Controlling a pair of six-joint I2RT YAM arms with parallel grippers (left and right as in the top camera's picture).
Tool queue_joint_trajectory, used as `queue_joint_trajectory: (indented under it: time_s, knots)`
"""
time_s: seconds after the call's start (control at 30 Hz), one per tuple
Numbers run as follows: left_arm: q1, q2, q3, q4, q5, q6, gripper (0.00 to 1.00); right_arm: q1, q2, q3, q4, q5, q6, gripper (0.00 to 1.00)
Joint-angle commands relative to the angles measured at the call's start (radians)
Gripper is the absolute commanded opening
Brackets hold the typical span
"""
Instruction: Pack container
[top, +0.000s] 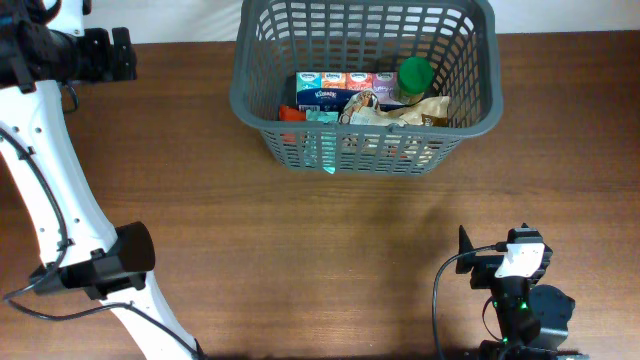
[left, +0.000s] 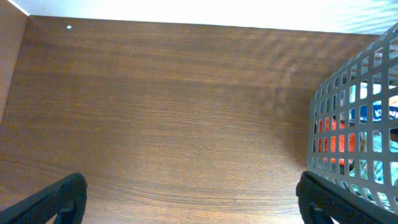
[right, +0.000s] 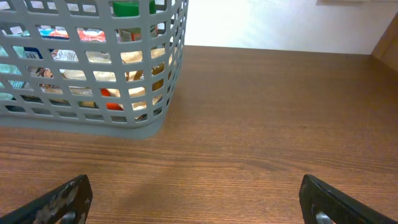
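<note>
The dark grey lattice basket (top: 300, 150) stands at the back middle of the wooden table. Inside it lie a blue tissue pack (top: 330, 92), a green-capped bottle (top: 414, 75), a crumpled brown packet (top: 405, 112) and a red item (top: 291, 113). My left gripper (top: 120, 53) is at the far left back, open and empty; in the left wrist view (left: 193, 202) the basket (left: 354, 124) is at its right. My right gripper (top: 463, 248) is near the front right, open and empty; in the right wrist view (right: 196, 202) the basket (right: 93, 118) is ahead to the left.
The white left arm (top: 40, 180) runs down the table's left side. The right arm's base and cables (top: 520, 310) sit at the front right. A pale wall borders the table's back edge (left: 186, 12).
</note>
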Motion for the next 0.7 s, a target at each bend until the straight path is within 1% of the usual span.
queue_joint_trajectory:
  time_s: [0.0, 0.67]
  knots:
    - [0.005, 0.009, -0.001, -0.001, 0.0, -0.009, 0.99, 0.006, -0.01, -0.009, 0.004, 0.002, -0.005, 0.99]
    - [-0.001, 0.002, -0.001, -0.001, 0.0, -0.009, 0.99, 0.006, -0.01, -0.009, 0.004, 0.002, -0.005, 0.99]
